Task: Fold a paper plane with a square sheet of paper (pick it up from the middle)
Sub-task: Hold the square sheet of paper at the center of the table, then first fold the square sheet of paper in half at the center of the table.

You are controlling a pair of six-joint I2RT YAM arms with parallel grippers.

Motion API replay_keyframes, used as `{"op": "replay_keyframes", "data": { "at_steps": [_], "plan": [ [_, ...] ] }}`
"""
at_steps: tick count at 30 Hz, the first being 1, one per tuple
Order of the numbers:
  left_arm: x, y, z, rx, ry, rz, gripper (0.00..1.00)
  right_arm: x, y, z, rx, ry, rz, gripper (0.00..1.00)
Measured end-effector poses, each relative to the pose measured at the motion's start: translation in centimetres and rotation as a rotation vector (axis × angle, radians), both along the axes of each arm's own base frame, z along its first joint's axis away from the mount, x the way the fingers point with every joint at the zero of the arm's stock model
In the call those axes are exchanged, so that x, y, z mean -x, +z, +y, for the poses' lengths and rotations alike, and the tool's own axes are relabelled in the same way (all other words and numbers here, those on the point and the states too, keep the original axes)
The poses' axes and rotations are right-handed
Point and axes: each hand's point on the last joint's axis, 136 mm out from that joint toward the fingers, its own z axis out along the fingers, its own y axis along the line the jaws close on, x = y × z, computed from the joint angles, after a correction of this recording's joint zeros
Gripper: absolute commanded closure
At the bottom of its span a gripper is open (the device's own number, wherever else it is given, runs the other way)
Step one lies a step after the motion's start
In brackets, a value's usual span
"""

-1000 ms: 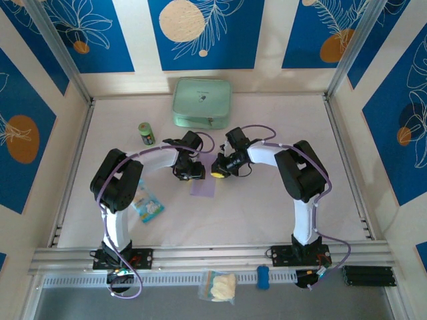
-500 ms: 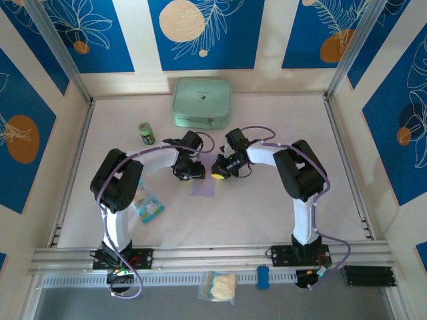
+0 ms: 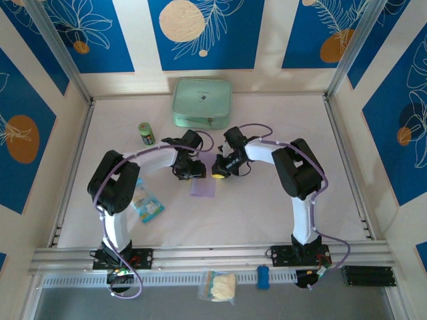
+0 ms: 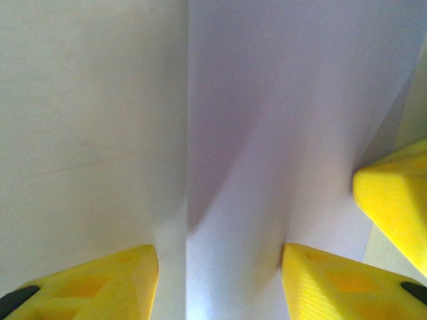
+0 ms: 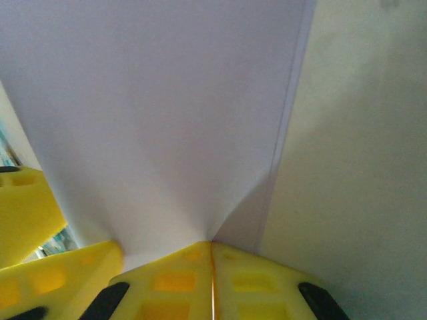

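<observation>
The thin lavender-purple square sheet of paper (image 3: 202, 187) lies mid-counter (image 3: 267, 213), well clear of the side rails. There is bare surface to its right and on its near side. The mint-green zipped pouch (image 3: 202, 102) sits farther back, and the blue-and-white snack packet (image 3: 147, 204) lies to the left. Since a second ago both elbows have drifted slightly left, while the paper has not moved. It shows as a narrow strip, its long axis running near to far toward the pouch. The right hand (image 5: 212, 267) is closed, its tips resting on the flat paper. The left hand (image 4: 217, 287) stands partly open astride it.
</observation>
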Motion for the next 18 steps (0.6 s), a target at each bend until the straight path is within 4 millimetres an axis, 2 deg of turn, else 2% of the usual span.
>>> {"op": "replay_keyframes", "data": {
  "at_steps": [4,8,12,18],
  "plan": [
    [-0.7,3.2,1.1,0.038,0.06,-0.075,0.48,0.0,0.0,0.1,0.023,0.066,-0.026,0.92],
    [-1.6,5.6,-0.2,0.148,0.071,-0.124,0.57,0.0,-0.1,0.1,0.043,0.126,-0.045,0.93],
    [-1.6,5.6,-2.4,0.253,0.055,-0.093,0.67,0.0,0.0,0.1,0.055,0.161,-0.058,0.93],
    [-1.1,3.0,-4.3,0.308,0.052,0.018,0.8,0.0,0.0,0.1,0.065,0.173,-0.043,0.95]
  ]
}}
